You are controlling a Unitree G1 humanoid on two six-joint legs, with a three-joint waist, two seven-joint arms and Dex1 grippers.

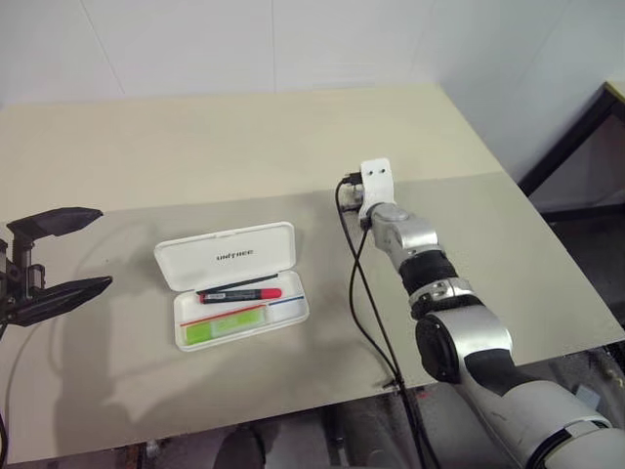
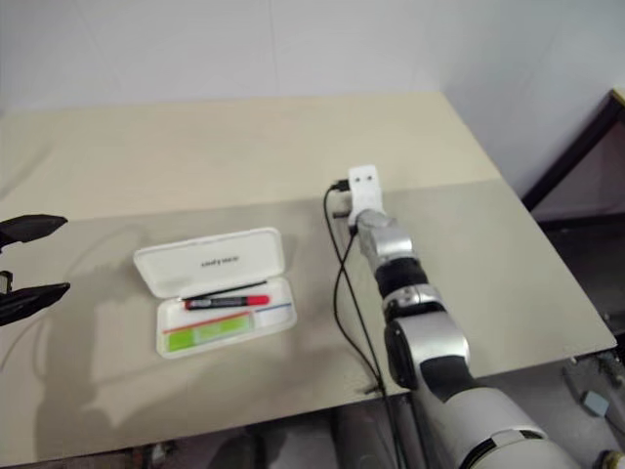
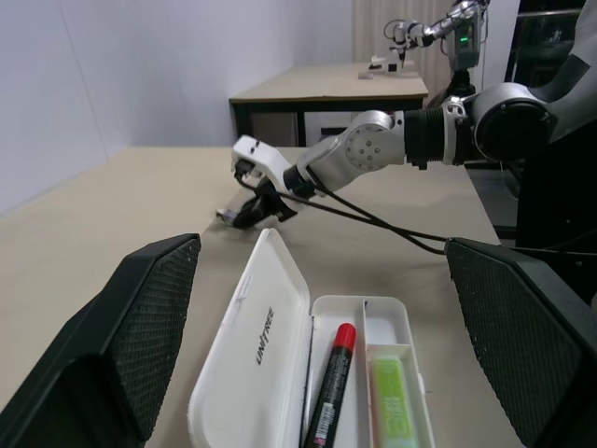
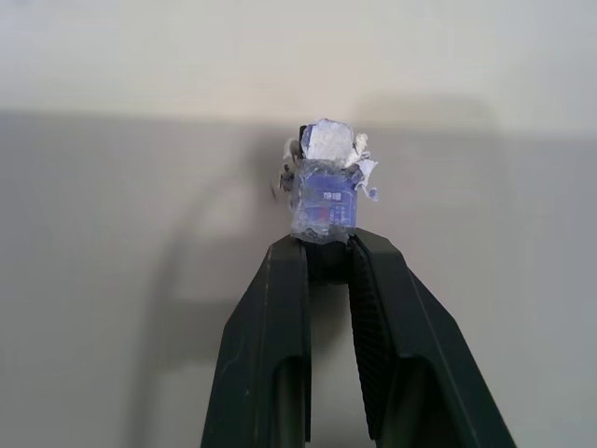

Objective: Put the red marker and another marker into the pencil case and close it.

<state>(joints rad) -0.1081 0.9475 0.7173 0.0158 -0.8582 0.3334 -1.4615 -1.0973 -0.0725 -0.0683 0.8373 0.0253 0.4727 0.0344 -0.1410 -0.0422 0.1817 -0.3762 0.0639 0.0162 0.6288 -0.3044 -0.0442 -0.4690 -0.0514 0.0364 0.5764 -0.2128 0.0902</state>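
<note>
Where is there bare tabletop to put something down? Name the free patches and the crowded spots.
Free: the far part of the table behind the pencil case, and the strip between the case and the right claw, up to its black cable. Also the near strip in front of the case. Crowded: the case, holding the red marker and green highlighter; the open left claw hangs beside it.

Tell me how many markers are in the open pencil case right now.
2. The red marker lies in the tray's lid-side compartment of the pencil case; the green highlighter lies in the other compartment. None visibly hidden.
</note>
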